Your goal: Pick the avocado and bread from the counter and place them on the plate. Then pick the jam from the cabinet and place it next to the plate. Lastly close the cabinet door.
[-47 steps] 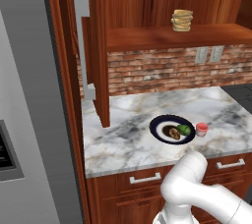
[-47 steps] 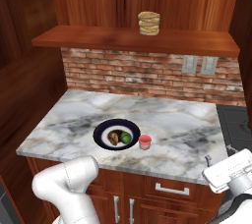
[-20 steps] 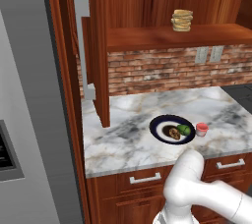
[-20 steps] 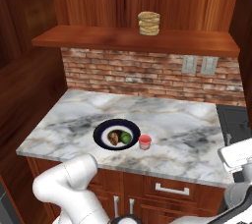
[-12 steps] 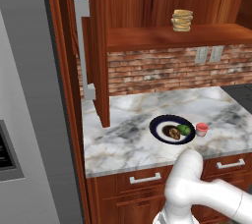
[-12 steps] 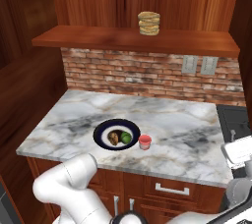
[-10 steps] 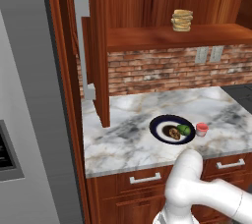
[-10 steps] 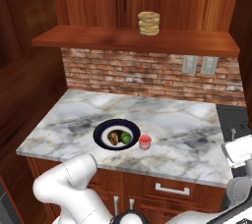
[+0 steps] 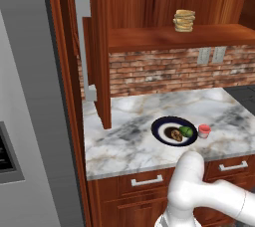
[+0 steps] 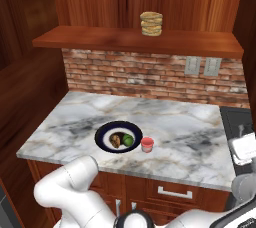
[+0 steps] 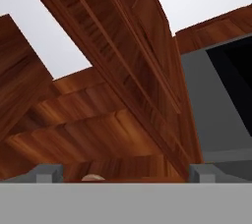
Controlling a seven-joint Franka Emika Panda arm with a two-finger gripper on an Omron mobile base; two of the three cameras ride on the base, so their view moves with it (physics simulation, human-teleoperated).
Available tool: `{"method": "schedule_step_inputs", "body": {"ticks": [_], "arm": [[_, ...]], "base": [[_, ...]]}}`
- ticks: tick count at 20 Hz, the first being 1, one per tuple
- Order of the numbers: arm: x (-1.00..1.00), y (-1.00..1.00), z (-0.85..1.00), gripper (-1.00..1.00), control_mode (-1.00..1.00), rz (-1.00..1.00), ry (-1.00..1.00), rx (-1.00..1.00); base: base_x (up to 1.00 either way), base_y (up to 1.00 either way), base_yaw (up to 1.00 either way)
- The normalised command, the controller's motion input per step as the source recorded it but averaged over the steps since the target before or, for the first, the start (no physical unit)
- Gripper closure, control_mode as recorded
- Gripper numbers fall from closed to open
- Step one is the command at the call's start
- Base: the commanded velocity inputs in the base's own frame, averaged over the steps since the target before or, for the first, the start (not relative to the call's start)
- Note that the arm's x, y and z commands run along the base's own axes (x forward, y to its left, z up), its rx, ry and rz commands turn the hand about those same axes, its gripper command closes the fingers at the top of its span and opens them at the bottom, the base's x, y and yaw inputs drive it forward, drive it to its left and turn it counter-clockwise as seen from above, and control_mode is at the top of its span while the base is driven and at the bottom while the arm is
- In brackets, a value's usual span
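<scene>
Avocado (image 9: 186, 131) and bread (image 9: 174, 134) on plate (image 9: 160, 127), mid-counter (image 9: 129, 141). Jam (image 9: 204, 131) just beside plate, right side. Cabinet door (image 9: 102, 52) open, edge-on. Gripper (image 11: 120, 174) fingertips spread wide apart, empty.

Arm (image 9: 199, 191) bent low, pincer (image 11: 120, 173) fingers wide apart.

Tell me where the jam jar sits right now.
The jam jar stands upright on the marble counter, just right of the navy-rimmed plate in both base views, close beside its rim near the counter's front edge.
</scene>
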Motion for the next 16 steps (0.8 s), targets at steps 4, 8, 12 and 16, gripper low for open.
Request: {"method": "schedule_step_inputs", "body": {"ticks": [4, 8, 12, 16], "arm": [[0.00, -0.09, 0.18, -1.00, -1.00, 0.00, -0.05, 0.03], [0.03, -0.04, 0.11, -1.00, -1.00, 0.00, -0.04, 0.02], [0.08, -0.03, 0.05, -1.00, -1.00, 0.00, -0.02, 0.01], [0.10, -0.03, 0.06, -1.00, -1.00, 0.00, -0.01, 0.01]], "base": [[0.00, 0.00, 0.00], [0.00, 0.00, 0.00], [0.00, 0.00, 0.00], [0.00, 0.00, 0.00]]}}
